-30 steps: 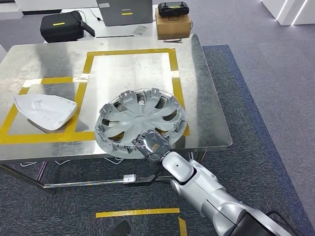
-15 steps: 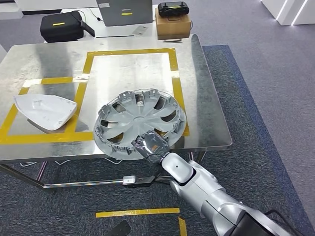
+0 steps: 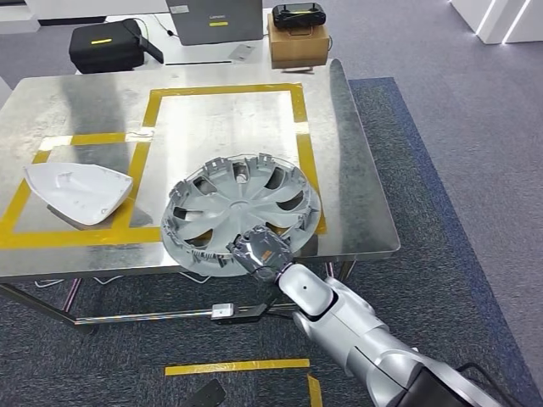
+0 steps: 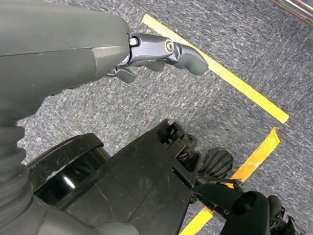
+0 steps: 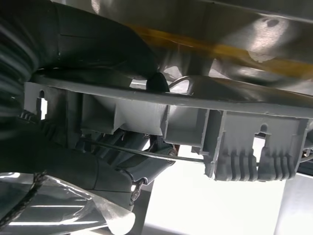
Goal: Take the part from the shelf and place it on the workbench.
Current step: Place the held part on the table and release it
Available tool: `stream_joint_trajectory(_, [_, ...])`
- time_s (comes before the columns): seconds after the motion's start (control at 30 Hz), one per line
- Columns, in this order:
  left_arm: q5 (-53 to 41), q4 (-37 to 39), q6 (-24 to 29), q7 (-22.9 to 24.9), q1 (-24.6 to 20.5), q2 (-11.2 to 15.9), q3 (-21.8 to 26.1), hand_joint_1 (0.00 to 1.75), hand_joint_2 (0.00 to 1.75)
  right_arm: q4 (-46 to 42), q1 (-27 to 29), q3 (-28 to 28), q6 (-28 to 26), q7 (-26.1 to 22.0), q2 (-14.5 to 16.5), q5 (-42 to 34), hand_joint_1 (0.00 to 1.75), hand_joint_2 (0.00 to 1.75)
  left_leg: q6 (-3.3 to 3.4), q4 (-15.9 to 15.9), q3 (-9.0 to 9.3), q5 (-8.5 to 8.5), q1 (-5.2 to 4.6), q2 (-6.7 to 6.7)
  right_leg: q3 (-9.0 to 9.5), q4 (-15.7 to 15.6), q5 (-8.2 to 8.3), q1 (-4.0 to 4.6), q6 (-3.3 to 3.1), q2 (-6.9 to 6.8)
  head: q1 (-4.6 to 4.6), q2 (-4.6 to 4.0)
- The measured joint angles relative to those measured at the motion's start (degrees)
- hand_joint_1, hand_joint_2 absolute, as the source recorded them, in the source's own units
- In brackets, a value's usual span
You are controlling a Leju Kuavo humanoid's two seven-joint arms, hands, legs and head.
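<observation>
My right hand (image 3: 260, 251) still grips wheel cover (image 3: 240, 208) rim. Cover lying on workbench (image 3: 359, 170). Nearly done; next, let go. Left hand (image 4: 162, 51) hangs loose, holding nothing.

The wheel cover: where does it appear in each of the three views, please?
Head view: wheel cover at the workbench near edge, right hand gripping its rim.
Left wrist view: not in it.
Right wrist view: its clipped rim crosses the picture.
Shared landmark: yellow tape, a blur here.
</observation>
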Motion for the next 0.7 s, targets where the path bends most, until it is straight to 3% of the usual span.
stream_joint_trajectory(0.7, [0.4, 0.0, -0.6, -0.5, 0.0, 0.0, 0.0, 0.0, 1.75, 0.0, 0.0, 0.5, 0.8, 0.1, -0.2, -0.1, 1.75, 1.75, 0.0, 0.0, 0.0, 0.0, 0.0, 0.0, 0.0, 0.0, 0.0, 0.0, 0.0, 0.0, 0.0, 0.0])
